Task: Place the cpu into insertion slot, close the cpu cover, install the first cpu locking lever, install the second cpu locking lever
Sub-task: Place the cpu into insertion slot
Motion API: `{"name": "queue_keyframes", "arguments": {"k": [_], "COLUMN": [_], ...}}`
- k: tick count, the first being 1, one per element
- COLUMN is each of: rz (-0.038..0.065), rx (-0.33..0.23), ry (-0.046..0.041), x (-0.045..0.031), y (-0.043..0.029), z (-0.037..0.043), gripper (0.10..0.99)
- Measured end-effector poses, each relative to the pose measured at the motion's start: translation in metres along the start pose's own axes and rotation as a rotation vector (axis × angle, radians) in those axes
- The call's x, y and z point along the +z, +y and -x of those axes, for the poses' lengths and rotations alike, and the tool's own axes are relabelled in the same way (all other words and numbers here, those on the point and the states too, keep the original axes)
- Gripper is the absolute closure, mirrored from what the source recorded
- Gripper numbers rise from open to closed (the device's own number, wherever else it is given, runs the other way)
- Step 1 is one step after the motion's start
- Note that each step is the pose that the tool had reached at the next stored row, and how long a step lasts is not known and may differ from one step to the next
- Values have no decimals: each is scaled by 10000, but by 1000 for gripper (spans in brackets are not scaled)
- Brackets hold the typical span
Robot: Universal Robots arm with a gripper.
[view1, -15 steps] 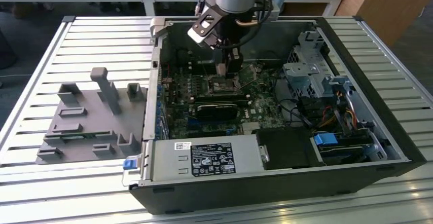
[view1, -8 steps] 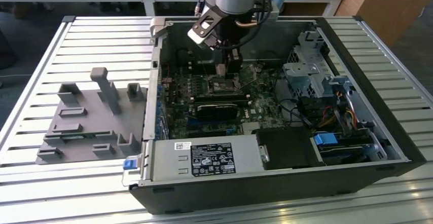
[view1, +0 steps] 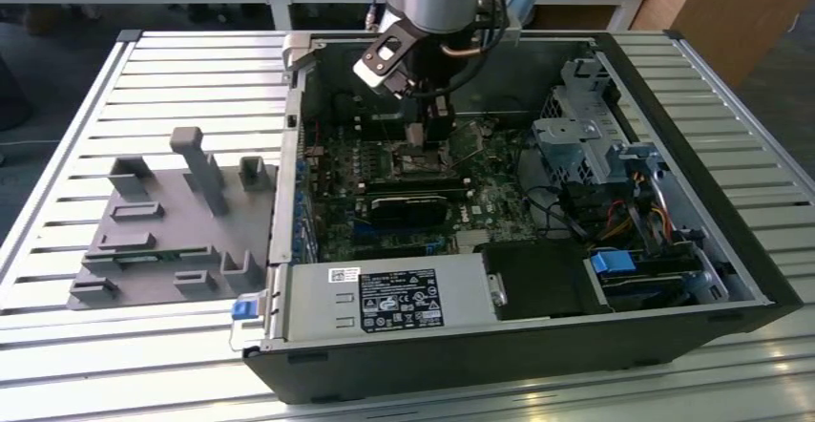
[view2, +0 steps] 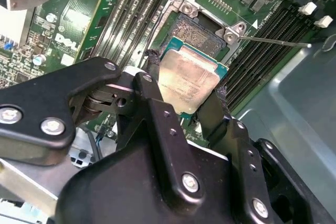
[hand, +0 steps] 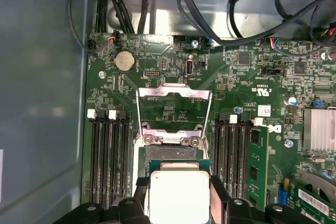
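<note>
My gripper (view1: 427,132) hangs inside the open computer case, over the green board. It is shut on the cpu (view2: 187,80), a flat square chip with a dull silver top, pinched at two opposite edges between the black fingers (view2: 152,77). In both wrist views the cpu (hand: 178,195) sits just short of the insertion slot (hand: 173,153), overlapping its near edge. The dark centre of the insertion slot (view2: 198,27) shows bare. The cpu cover (hand: 173,94), a thin silvery frame, stands flipped open on the far side of the slot.
Black memory slots (hand: 107,156) flank the socket on both sides. A thin metal lever (view2: 278,40) sticks out from a socket corner. The case wall (hand: 42,103), a labelled silver box (view1: 388,298), a drive cage (view1: 579,131) and cables crowd the case. A grey fixture plate (view1: 166,221) lies at the exterior view's left.
</note>
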State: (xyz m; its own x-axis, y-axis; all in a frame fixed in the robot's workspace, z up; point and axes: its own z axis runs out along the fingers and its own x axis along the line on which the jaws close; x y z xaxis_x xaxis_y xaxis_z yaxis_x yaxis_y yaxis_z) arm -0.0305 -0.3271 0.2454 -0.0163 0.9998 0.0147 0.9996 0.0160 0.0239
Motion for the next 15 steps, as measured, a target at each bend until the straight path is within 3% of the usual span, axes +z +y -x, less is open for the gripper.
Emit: {"name": "queue_keyframes", "arguments": {"k": [15], "rz": [-1], "rx": [23], "ry": [-4], "x": [166], "y": [-17], "z": [1], "gripper": [545]}}
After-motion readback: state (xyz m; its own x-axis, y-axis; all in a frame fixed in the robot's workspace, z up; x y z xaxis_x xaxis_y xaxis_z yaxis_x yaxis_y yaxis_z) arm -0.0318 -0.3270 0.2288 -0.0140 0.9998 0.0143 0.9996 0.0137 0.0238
